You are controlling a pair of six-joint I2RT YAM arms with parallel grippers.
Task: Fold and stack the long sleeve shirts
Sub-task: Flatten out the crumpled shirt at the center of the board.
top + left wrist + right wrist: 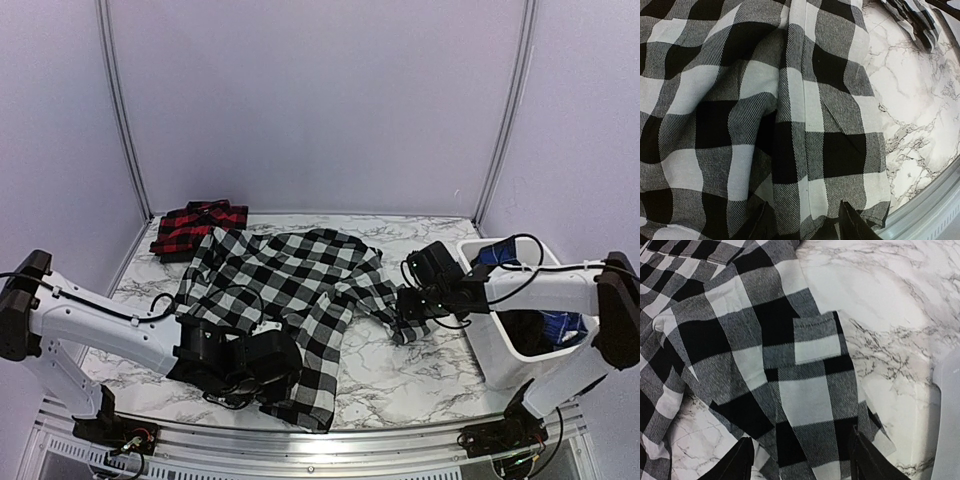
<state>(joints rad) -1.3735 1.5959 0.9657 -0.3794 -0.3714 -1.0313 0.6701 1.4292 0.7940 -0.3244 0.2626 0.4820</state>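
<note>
Left gripper [807, 227]: fingers sat apart with the bunched near hem of the black-and-white shirt [765, 115] between them. Couldn't tell if it had a real grip. Right gripper [802, 460]: jaws stood open astride the sleeve end, cloth lying flat between the fingers. Shirt was spread across the middle of the marble table [420, 375]. Red-and-black shirt [197, 228] was a compact pile at the far-left corner, just beside it. White bin [490, 345] stood at the right edge.

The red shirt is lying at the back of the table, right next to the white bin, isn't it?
No. The red shirt lies at the back of the table, but in the left corner, far from the white bin on the right. The top view shows it.
</note>
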